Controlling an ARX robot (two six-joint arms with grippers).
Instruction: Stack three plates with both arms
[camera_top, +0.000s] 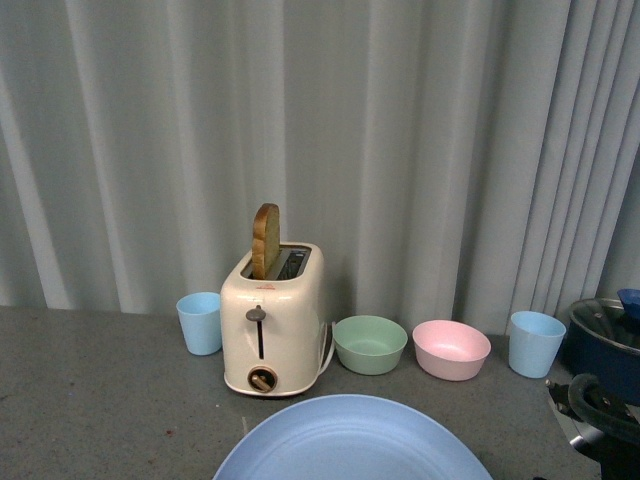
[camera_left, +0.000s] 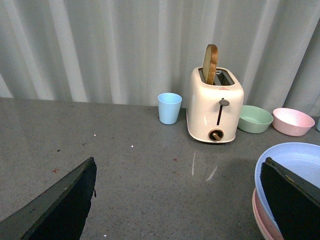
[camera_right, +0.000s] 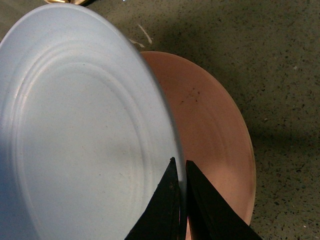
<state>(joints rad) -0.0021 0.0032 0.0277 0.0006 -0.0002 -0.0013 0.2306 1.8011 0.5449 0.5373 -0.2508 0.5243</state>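
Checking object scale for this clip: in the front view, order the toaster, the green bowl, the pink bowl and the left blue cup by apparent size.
1. toaster
2. green bowl and pink bowl: look alike, unranked
3. left blue cup

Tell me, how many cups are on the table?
2. One light blue cup stands just left of the toaster; the other light blue cup stands at the far right, past the pink bowl. Others may be out of view.
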